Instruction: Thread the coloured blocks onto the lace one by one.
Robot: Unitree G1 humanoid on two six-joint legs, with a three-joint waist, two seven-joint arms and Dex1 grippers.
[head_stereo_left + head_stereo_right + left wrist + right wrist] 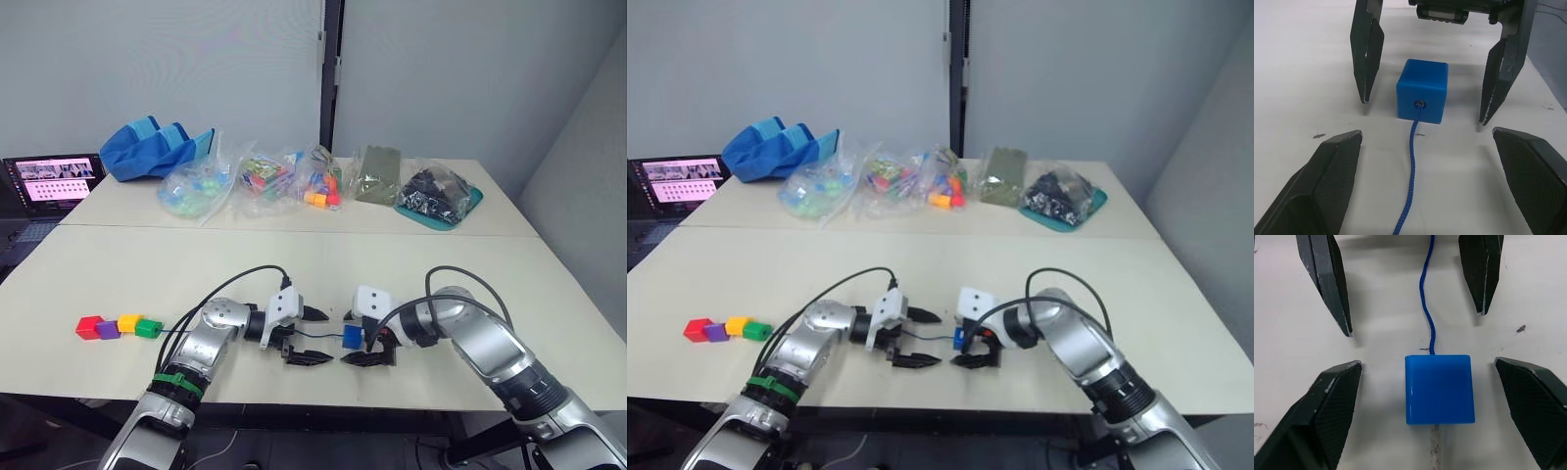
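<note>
The blue block (352, 335) is seen resting on the tabletop (411, 269) near the front edge, between the two tools, touched by neither. The left tool (312, 336) is spread wide, fingers apart on either side of the lace (1411, 161), w/ nothing pinched. The right tool (366, 343) is likewise spread, its fingers (1327, 406) flanking the blue block w/o contact. The tools are pointed at each other, tips close, the block sitting just inside the right tool's span.

The lace is seen entering the hole in the block's face toward the left tool; in the right wrist view it is shown as a thin blue cord running away from the block across the tabletop betw. the left tool's fingers. A pale tip (1435, 448) is seen poking out on the block's opposite side.

The other 4 blocks are lined up in a touching row well off to the robot's left: red block (89, 326), purple block (109, 329), yellow-orange block (129, 322), green block (149, 328).

At the far side of the tabletop, clear bags of toy pieces (265, 179), a blue cloth bag (157, 147), a teal tray (439, 204) and a laptop (54, 181) are set
</note>
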